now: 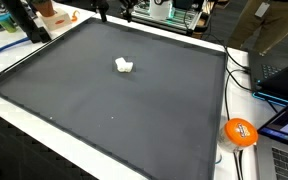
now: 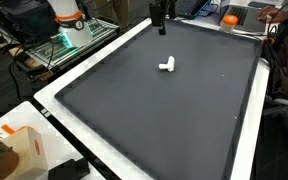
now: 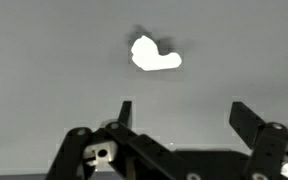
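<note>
A large dark mat (image 1: 104, 115) is laid flat as the work surface, the gripper (image 3: 184, 108) is held above it with fingers spread wide and nothing grasped, and a small white piece (image 3: 154, 55) is seen lying untouched near the mat's middle, ahead of the fingers.

A large dark grey rubbery mat (image 1: 104, 110) covered a white table (image 2: 102, 55). A clear jar with an orange lid (image 1: 240, 132) lay at the mat's four o'clock corner. An orange-and-white carton (image 2: 26, 150) stood at seven o'clock in an exterior view.
</note>
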Robot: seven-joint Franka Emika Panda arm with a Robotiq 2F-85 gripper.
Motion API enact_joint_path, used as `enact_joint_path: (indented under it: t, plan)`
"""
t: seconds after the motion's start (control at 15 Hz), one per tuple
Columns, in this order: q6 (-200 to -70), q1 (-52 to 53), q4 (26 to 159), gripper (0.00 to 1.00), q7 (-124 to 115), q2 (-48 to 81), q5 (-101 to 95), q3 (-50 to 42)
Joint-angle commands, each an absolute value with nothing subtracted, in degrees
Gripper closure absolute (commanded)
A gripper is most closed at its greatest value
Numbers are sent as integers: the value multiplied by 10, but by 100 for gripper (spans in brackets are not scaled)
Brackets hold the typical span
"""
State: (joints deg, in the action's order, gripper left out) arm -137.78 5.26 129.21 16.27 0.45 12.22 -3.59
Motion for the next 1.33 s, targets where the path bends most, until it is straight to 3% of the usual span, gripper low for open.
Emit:
enact_joint_path:
  t: [0.0,0.13,0.4,1.27]
  plan:
    - [-1403,38,1262,0,41,59,-41,-21]
    - [-1400,85,1264,0,-44,72,-136,-63]
    - [-1357,82,1288,0,-216,68,-264,-21]
    - [-1364,106,1308,0,-294,81,-247,28]
